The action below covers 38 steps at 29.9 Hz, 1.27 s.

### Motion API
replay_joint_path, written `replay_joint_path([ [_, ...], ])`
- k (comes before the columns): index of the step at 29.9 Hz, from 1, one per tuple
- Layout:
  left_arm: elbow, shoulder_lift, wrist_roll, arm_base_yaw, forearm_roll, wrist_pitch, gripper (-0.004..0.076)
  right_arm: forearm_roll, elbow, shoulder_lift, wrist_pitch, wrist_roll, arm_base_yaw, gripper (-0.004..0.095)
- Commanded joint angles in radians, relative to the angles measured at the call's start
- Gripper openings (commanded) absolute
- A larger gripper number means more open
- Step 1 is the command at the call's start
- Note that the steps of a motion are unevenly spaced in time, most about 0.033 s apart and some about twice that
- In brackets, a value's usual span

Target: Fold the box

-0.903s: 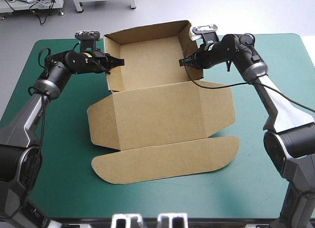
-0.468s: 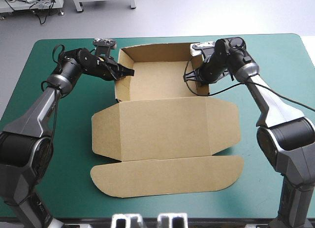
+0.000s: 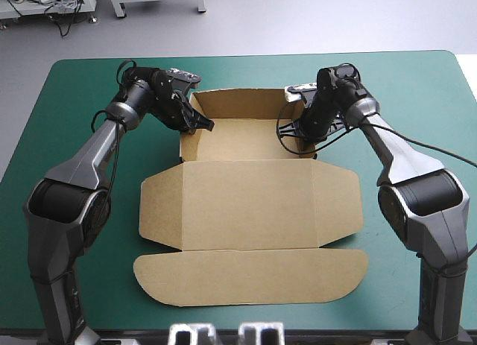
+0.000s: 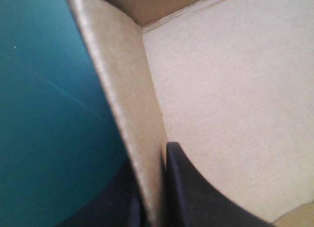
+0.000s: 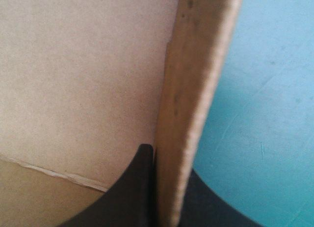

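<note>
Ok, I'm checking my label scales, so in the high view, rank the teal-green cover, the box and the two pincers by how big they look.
1. Teal-green cover, the largest.
2. Box.
3. Left pincer and right pincer, which look too alike to rank, each gripping a side wall.

The brown cardboard box [image 3: 250, 200] lies open on the teal-green table cover [image 3: 417, 84]. Its tray is at the far end with the walls raised, and its lid and rounded flap lie flat at the near end. My black-fingered left gripper [image 3: 200, 126] is at the tray's left wall, my black-fingered right gripper [image 3: 297, 130] at its right wall.
</note>
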Motion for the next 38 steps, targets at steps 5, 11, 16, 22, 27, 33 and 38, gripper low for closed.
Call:
replay_joint_path([
  [5, -0.033, 0.004, 0.041, -0.110, -0.111, -0.027, -0.0009, 0.056, -0.033, -0.053, -0.040, -0.042, 0.012, -0.0020],
  [11, -0.033, 0.006, 0.036, -0.135, -0.118, -0.063, -0.0009, 0.067, -0.033, -0.053, -0.047, -0.035, 0.012, -0.0020],
  [16, -0.033, 0.017, 0.030, -0.142, -0.065, -0.039, -0.0009, 0.052, -0.033, -0.053, -0.041, -0.046, 0.012, -0.0020],
  [22, -0.033, 0.020, 0.004, -0.139, -0.027, 0.024, 0.0019, 0.021, -0.033, -0.053, -0.034, -0.046, 0.012, 0.0118],
  [27, -0.033, 0.020, 0.013, -0.131, -0.029, 0.049, 0.0165, 0.031, -0.033, -0.053, -0.014, -0.077, 0.012, 0.0471],
  [33, -0.089, 0.020, 0.013, -0.129, -0.025, 0.092, 0.0365, -0.012, -0.055, -0.056, 0.002, -0.083, 0.012, 0.0752],
  [38, -0.221, 0.020, 0.010, -0.129, 0.080, 0.156, 0.0480, -0.024, -0.139, -0.060, 0.003, -0.081, 0.012, 0.0770],
])
